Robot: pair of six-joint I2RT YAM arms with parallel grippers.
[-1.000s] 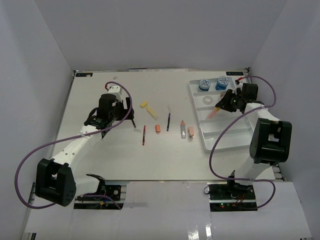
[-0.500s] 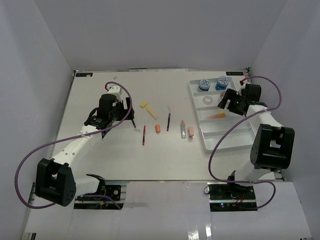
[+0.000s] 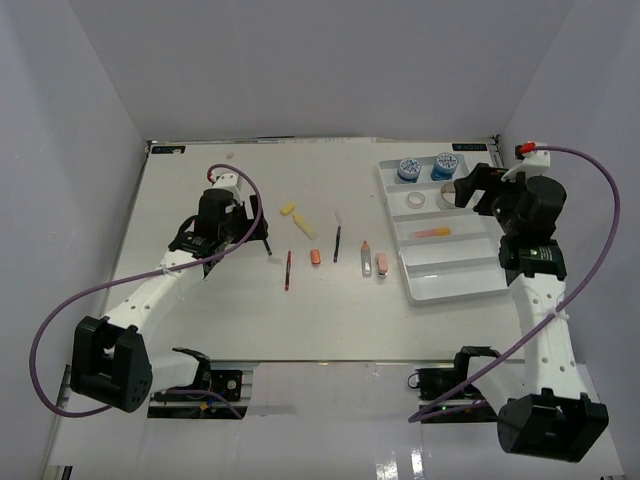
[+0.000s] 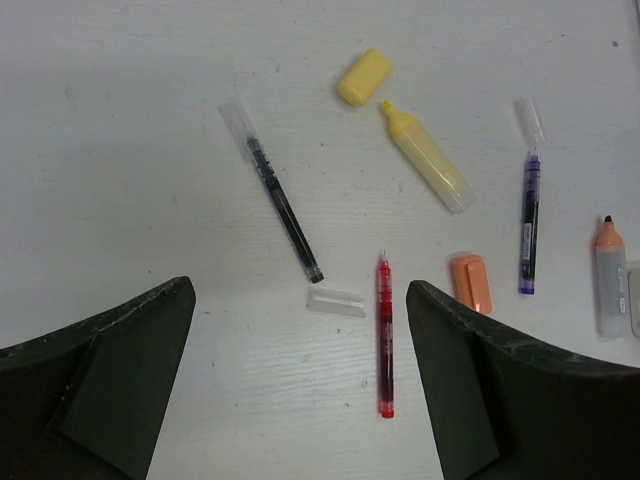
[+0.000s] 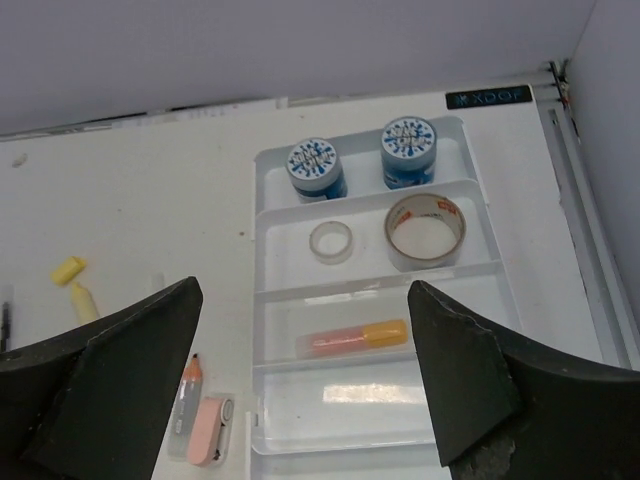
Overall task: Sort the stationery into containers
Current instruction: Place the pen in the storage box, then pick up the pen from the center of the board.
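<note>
Pink highlighter in white tray

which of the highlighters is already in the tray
The pink highlighter with the orange cap, lying alone in a compartment of the tray. The yellow highlighter and the grey orange-tipped highlighter lie uncapped on the table.

The left arm stretches from its near-left base toward the far middle, wrist bent downward; the left gripper faces down with its jaws spread wide and nothing between them; the right arm stands nearly straight out from its near-right base toward the far side; the right gripper points left and downward, jaws wide apart, empty.
</note>
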